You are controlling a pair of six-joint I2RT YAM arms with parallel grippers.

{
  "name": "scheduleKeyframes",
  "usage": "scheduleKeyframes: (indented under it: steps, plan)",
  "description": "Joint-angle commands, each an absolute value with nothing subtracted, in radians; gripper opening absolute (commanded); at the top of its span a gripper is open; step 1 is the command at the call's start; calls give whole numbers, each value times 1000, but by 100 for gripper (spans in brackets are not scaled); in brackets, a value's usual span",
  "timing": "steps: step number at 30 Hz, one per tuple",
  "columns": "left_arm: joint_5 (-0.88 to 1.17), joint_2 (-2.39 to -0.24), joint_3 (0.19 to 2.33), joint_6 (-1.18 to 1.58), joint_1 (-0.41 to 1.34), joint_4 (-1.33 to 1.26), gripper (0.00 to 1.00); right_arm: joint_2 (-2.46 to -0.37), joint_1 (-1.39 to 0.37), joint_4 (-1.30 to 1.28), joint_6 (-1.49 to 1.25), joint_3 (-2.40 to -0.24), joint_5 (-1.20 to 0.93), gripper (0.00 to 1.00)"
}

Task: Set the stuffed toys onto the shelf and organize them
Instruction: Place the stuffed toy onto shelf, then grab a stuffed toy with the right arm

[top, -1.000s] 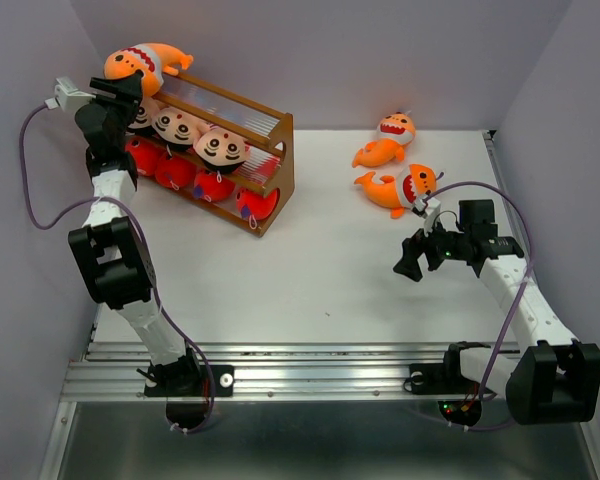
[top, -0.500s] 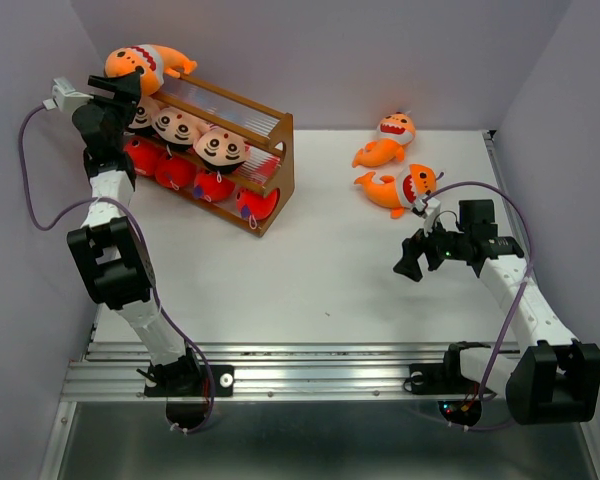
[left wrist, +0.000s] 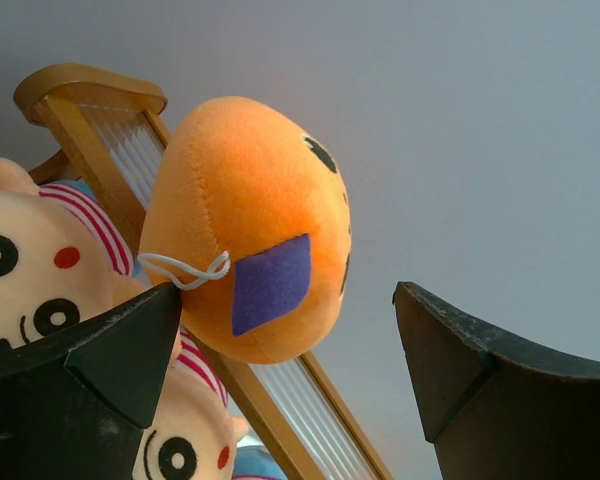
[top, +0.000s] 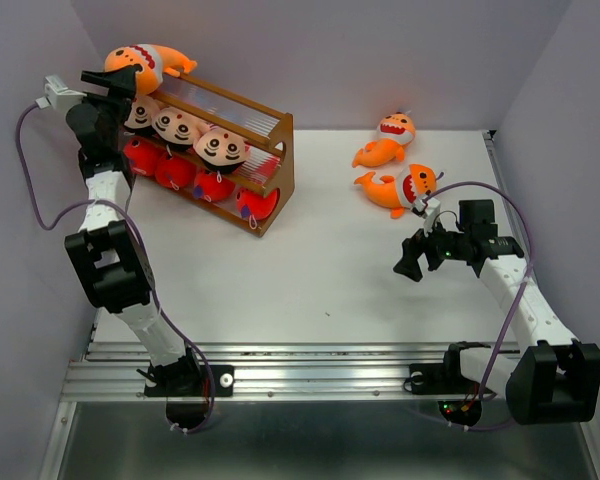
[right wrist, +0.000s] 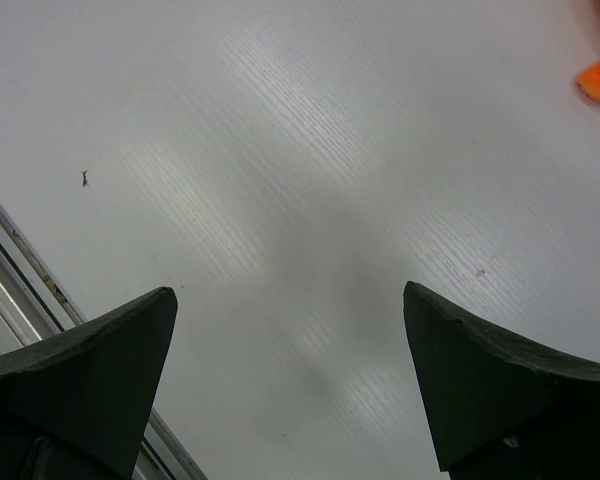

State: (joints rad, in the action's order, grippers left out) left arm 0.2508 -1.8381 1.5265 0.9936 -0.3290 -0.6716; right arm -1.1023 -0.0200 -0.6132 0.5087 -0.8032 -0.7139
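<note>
The brown wooden shelf stands at the back left. An orange shark lies on its top tier, cartoon boys fill the middle tier and red sharks the bottom. My left gripper is open just left of the orange shark, which sits free ahead of the spread fingers. Two more orange sharks lie on the table at the back right. My right gripper hangs open over bare table, below those sharks, holding nothing.
Purple walls close in the left, back and right sides. A metal rail carrying both arm bases runs along the near edge. The left arm's purple cable loops out toward the left wall.
My left gripper has opened wider and drawn back slightly to the left from the orange shark on the top tier. The right arm has not moved.
</note>
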Motion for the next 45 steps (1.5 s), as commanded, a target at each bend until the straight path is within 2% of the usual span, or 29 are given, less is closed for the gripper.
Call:
scheduleKeyframes:
  steps: [1,21,30,35,38,45]
  plan:
    - [264,-1755,1516,1011,-351,-761,99,-1097,-14,-571,525,-802,-716,100]
    - [285,-1554,1328,1003,-411,-766,99,-1075,-14,-572,526,-799,-724,100]
    - [310,-1411,1261,943,-410,-672,99,-1062,-14,-571,525,-799,-716,100]
    - [406,-1313,1174,919,-408,-566,99,-1065,-14,-561,517,-802,-695,100]
    - [468,-1208,1131,847,-361,-476,99,-1081,-14,-520,463,-799,-638,100]
    - [414,-965,1045,507,-65,-163,99,-1184,28,-486,315,-874,-578,100]
